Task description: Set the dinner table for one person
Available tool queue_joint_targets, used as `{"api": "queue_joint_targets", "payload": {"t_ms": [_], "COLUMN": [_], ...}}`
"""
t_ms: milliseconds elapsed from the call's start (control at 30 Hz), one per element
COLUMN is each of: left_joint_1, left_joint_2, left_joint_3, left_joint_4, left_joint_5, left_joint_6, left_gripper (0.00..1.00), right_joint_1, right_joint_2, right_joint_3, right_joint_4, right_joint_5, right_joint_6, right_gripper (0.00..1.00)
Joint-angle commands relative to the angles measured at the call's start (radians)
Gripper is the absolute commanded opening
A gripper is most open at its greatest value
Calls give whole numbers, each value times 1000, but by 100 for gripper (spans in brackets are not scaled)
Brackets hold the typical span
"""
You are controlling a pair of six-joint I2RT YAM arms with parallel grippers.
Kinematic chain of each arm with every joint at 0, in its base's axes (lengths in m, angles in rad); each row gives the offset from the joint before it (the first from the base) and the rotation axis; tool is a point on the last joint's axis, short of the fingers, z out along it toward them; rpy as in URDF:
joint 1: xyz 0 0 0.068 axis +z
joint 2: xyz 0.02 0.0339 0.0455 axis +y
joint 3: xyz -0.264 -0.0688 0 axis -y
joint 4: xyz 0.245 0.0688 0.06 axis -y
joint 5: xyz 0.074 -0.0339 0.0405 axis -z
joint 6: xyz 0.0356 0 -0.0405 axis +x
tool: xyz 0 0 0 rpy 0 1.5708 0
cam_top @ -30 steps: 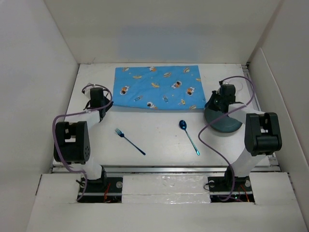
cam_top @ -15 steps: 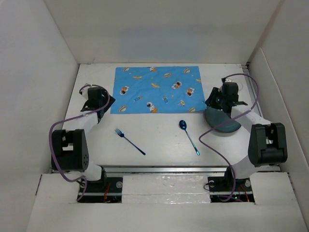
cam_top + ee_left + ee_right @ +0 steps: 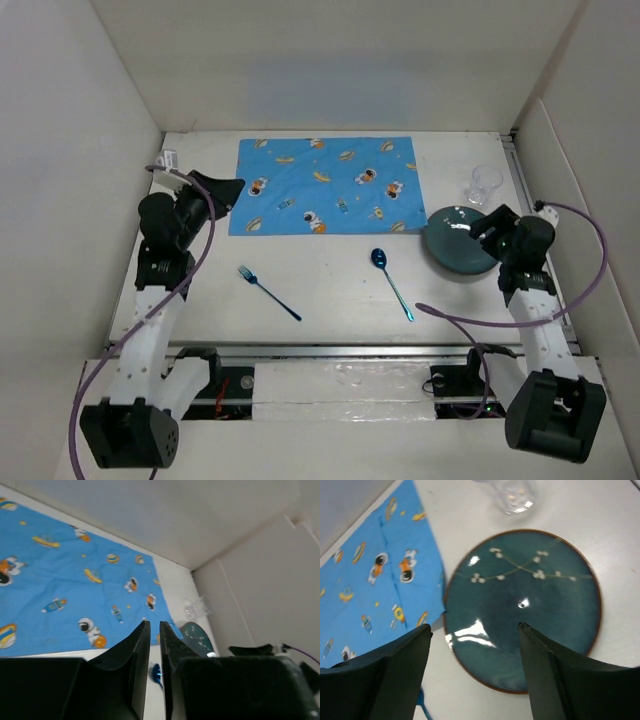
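The white dinner table [image 3: 330, 290] carries a blue cartoon placemat [image 3: 325, 185] at the back, a blue fork [image 3: 268, 292] and a blue spoon [image 3: 392, 280] in front of it. A dark teal plate [image 3: 455, 245] lies to the right, beside the mat [image 3: 375, 580]. My left gripper [image 3: 235, 187] hovers at the mat's left edge, its jaws [image 3: 154, 624] a thin slit apart and empty. My right gripper [image 3: 484, 228] hangs over the plate's right side. Its jaws [image 3: 475, 627] stand wide open above the plate [image 3: 525, 605], holding nothing.
A clear glass [image 3: 484, 184] stands behind the plate near the right wall, and shows in the right wrist view [image 3: 512, 495] too. White walls close in the table on the left, back and right. Purple cables loop beside both arms.
Both grippers were shut at the placemat's lower corners; both have let go and risen. The right jaws opened wide. The left opened, then narrowed again. The glass has come into sight.
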Motion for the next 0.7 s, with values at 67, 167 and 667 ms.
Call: {"api": "queue_joint_targets", "payload": {"t_ms": [67, 167, 667], "left_joint_1": [-2, -2, -11], "left_joint_2": [-141, -183, -183], "left_joint_3": [8, -44, -61], "left_joint_4": [-20, 3, 0], "left_joint_5": [230, 310, 451], "left_joint_6": [137, 163, 148], "left_gripper": [19, 31, 38], "right_joint_1": [-159, -227, -307], "right_joint_2": [32, 99, 393], "right_joint_3": [-90, -108, -59], "right_joint_4": [5, 31, 151], "right_joint_5": [-19, -81, -193], "right_joint_6": [75, 69, 193], "right_gripper": [84, 86, 63]}}
